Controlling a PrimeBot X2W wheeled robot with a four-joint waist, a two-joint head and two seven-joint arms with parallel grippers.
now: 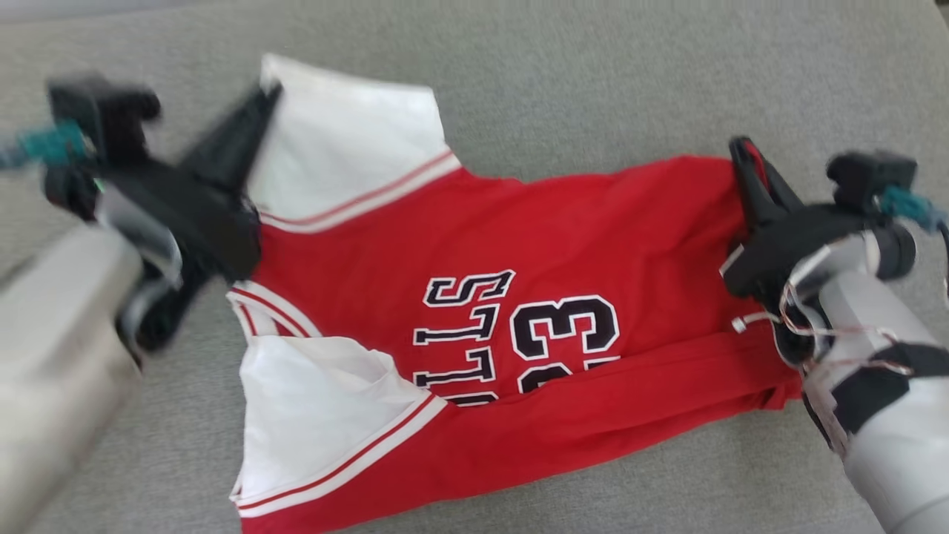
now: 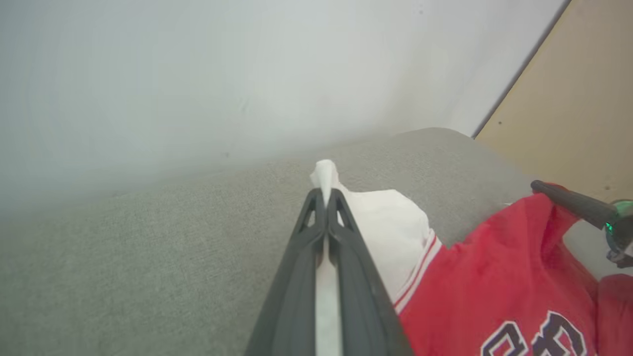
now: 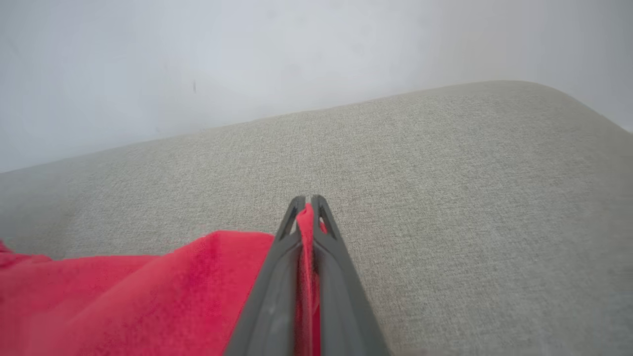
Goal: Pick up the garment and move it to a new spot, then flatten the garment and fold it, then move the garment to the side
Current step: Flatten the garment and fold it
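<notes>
There is one garment (image 1: pixel 578 245), a red jersey with two white sleeves (image 1: pixel 348 141) and one two-digit number printed on it. One grey upholstered surface (image 1: pixel 593 74) is in view. There are two dark pincers, one left pincer (image 1: pixel 267 93) and one right pincer (image 1: pixel 741 148), each with two fingers, on two pale forearms (image 1: pixel 52 356).

A: What lies underneath everything?

B: A grey woven fabric surface (image 1: pixel 593 89), like upholstery, evenly lit, spreading across the head view.

A: And beyond it?

B: In the left wrist view, a plain pale wall (image 2: pixel 198 74) rises from ten to one o'clock. A tan panel (image 2: pixel 583 99) stands at two o'clock, with a dark line between them.
</notes>
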